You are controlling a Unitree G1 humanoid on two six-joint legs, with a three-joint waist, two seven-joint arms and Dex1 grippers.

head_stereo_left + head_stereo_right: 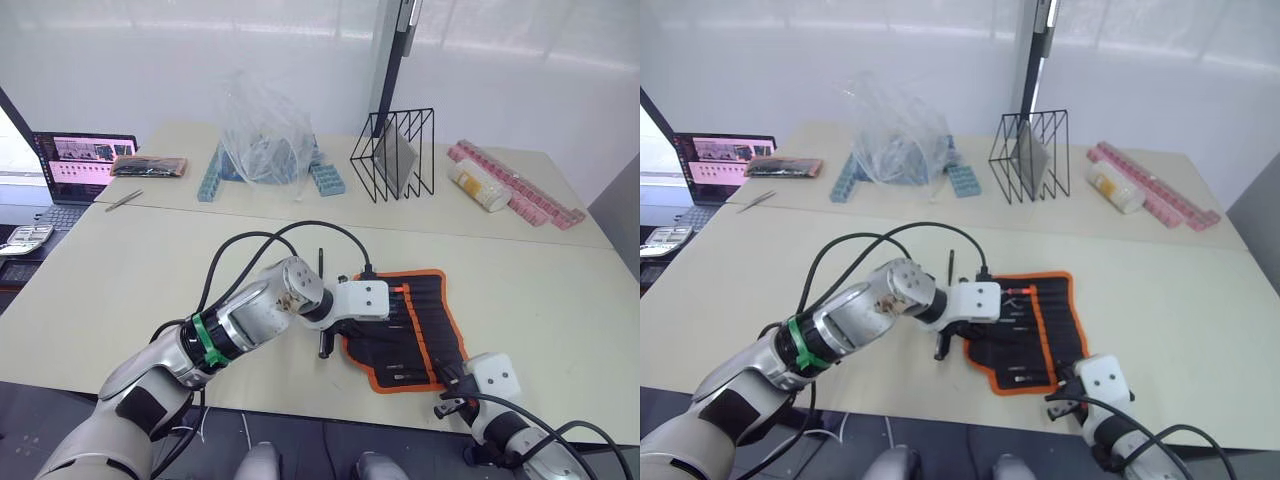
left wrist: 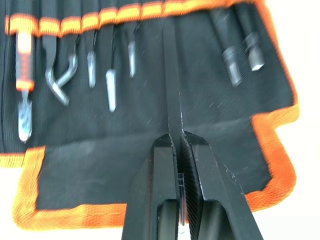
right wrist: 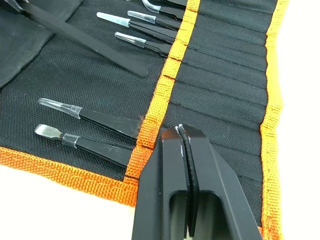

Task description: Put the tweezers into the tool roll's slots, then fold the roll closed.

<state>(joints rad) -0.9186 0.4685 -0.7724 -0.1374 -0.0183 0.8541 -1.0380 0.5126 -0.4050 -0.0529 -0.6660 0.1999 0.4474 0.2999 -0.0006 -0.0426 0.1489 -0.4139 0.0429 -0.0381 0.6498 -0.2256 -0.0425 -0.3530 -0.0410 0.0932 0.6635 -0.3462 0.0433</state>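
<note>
At the far left edge of the table (image 1: 120, 270) an open laptop (image 1: 85, 160) stands, with an orange-edged packet of dark tools (image 1: 149, 166) beside it and a single silver tweezer (image 1: 124, 200) lying just in front. Further along the back are a crumpled clear plastic bag (image 1: 262, 130) on blue trays, a black wire rack (image 1: 395, 155), and pink trays (image 1: 520, 190) at the far right. The left gripper (image 1: 322, 300) reaches in over the near middle of the table, its jaws clenched on one black tweezer (image 2: 171, 95); in the left wrist view the slim shaft runs straight out from between the pressed fingertips (image 2: 165, 150) and across the roll's inner face toward the orange strip (image 2: 125, 12), lying over the fabric among the tools already seated there. The tool roll (image 1: 410, 335) lies unfolded and flat just right of that gripper, close to the table's near edge, orange edging all round. Several tweezers (image 3: 90, 117) sit in the slots (image 3: 220, 90) with their clear-capped tips sticking out past the orange strip. The right gripper (image 3: 186, 145) is at the roll's near right corner, its two black fingers pressed together with nothing between them, tips right over the slotted fabric beside the strip.
</note>
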